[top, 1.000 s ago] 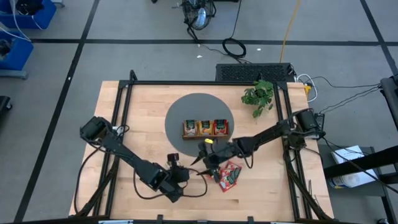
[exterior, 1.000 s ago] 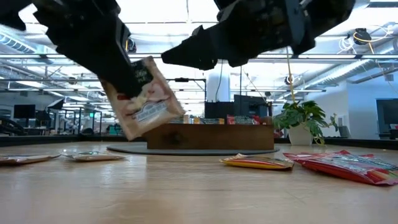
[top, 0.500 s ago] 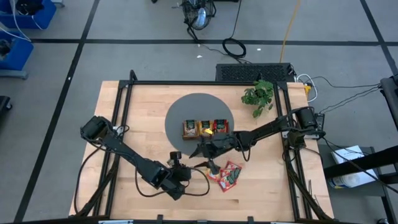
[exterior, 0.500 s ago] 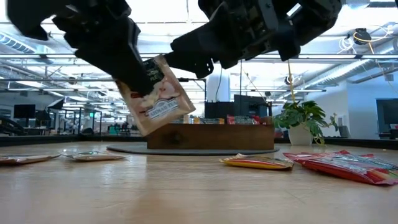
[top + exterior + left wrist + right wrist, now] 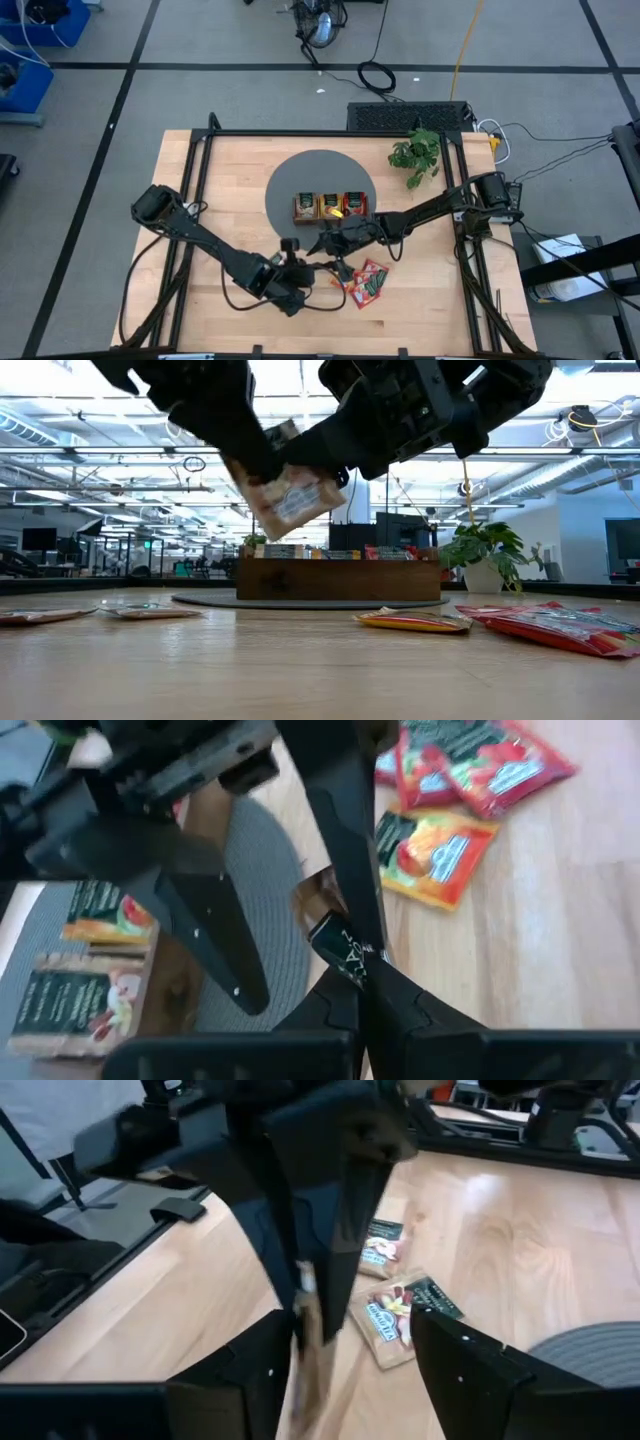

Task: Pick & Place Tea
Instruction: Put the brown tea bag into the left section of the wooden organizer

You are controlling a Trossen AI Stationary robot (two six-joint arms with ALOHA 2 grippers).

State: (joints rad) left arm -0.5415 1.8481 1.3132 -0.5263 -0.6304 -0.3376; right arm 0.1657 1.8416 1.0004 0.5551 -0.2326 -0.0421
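A tea sachet [image 5: 295, 500] with a dark green top and a pale label hangs above the table's middle. My left gripper [image 5: 262, 468] is shut on it. My right gripper [image 5: 345, 1370] is open, one finger on either side of this sachet [image 5: 312, 1335], which shows edge-on between them. The wooden tray [image 5: 340, 580] stands on a round grey mat [image 5: 290, 175] just beyond and has sachets in its compartments. Red sachets [image 5: 470, 760] and an orange-yellow one [image 5: 435, 860] lie flat on the table by the grippers. My left gripper pinches the sachet between its two fingers at the sachet's upper end [image 5: 270, 478]. The fingers slant down from the table's left side. The sachet hangs tilted below them, lifted clear of the table.
Two more sachets [image 5: 400, 1315] lie flat on the wood on the table's left half. A potted plant [image 5: 415, 155] stands at the far right. A black frame [image 5: 200, 150] runs along the table's edges.
My left gripper has risen and gone toward the tray and my right gripper, carrying the sachet. The sachet has swung to a flatter tilt and now sits between my right gripper's open fingers. My right gripper has rolled a little and shifted toward the far edge.
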